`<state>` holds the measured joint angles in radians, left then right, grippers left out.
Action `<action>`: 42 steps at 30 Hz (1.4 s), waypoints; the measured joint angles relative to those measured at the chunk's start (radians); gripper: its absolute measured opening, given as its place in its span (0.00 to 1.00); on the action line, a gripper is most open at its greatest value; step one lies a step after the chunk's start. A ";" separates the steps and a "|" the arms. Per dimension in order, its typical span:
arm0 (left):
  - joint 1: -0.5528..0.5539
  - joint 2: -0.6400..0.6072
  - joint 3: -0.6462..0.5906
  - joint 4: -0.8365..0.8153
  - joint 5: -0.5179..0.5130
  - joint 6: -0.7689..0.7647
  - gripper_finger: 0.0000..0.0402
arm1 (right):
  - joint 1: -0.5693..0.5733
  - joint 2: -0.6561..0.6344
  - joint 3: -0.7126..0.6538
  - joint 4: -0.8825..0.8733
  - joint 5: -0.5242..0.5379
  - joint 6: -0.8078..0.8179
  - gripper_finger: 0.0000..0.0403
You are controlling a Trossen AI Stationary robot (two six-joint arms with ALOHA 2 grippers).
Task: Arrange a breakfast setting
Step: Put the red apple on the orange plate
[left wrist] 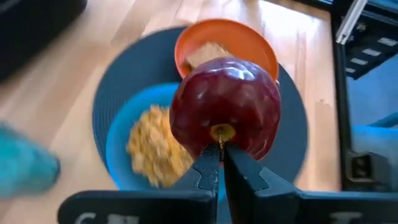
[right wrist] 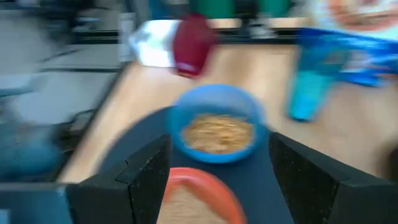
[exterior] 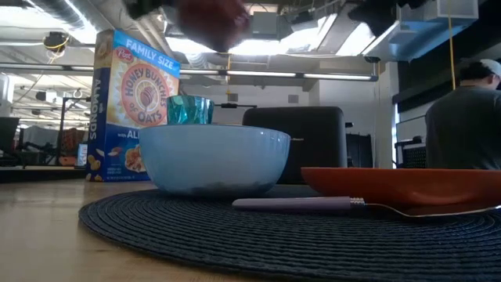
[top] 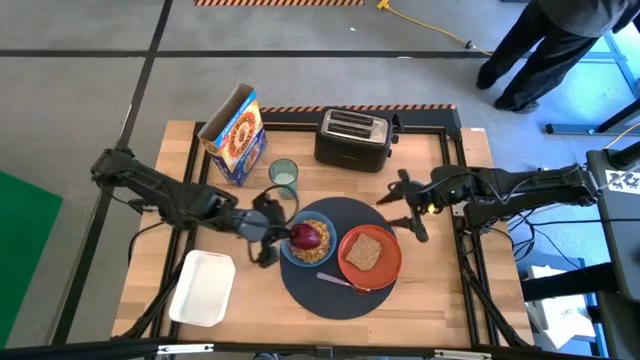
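A red apple (left wrist: 225, 106) hangs over the blue bowl (top: 322, 254) of cereal, with my left gripper (left wrist: 219, 155) shut on it, reaching in from the table's left. The bowl, an orange-red plate (top: 388, 262) bearing a toast slice (top: 364, 251) and a metal spoon (top: 338, 281) sit on the round dark mat (top: 340, 215). A small greenish glass (top: 284, 177) stands on the wood just beyond the mat. My right gripper (top: 402, 212) hovers open above the mat's right edge, holding nothing. My left gripper pinches the apple's stem (left wrist: 221, 134) between its two shut fingertips (left wrist: 208, 167). The fingers slant down from the table's left. The apple's stem end faces the gripper. The apple is lifted clear, above the bowl's cereal (left wrist: 152, 155).
A cereal box (top: 235, 135) and a black toaster (top: 352, 138) stand along the far edge. A white rectangular tub (top: 203, 288) lies at the near left. A person (top: 540, 50) stands beyond the table's far right corner.
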<state>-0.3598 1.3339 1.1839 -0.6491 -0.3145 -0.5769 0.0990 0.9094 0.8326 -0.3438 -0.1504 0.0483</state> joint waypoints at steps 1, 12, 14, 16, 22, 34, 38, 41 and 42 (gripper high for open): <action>0.010 0.019 0.000 0.027 0.000 0.036 0.01 | 0.000 0.013 0.000 0.012 -0.043 0.000 0.64; 0.099 0.186 0.000 0.376 -0.014 0.475 0.01 | -0.001 0.143 0.000 0.048 -0.078 0.002 0.79; 0.119 0.206 0.000 0.407 -0.014 0.525 0.01 | -0.001 0.149 0.000 0.063 -0.059 0.001 0.86; 0.141 0.226 0.000 0.438 -0.014 0.551 0.01 | -0.001 0.155 0.000 0.062 -0.017 0.000 0.93; 0.202 0.291 0.000 0.514 -0.017 0.563 0.01 | -0.001 0.198 0.000 0.059 0.059 -0.002 0.97; 0.241 0.316 0.000 0.651 -0.004 0.613 0.01 | -0.001 0.247 0.008 0.054 0.194 -0.146 0.99; 0.241 0.329 0.000 0.666 -0.013 0.581 0.01 | -0.001 0.247 0.036 0.053 0.238 -0.180 0.99; 0.241 0.342 0.000 0.671 -0.019 0.561 0.01 | -0.001 0.256 0.063 0.041 0.246 -0.212 0.98; 0.244 0.352 0.000 0.692 -0.022 0.560 0.01 | -0.002 0.264 0.081 0.020 0.245 -0.216 0.98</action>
<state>-0.1162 1.6859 1.1840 0.0427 -0.3367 -0.0169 0.0975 1.1734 0.9138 -0.3238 0.0947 -0.1679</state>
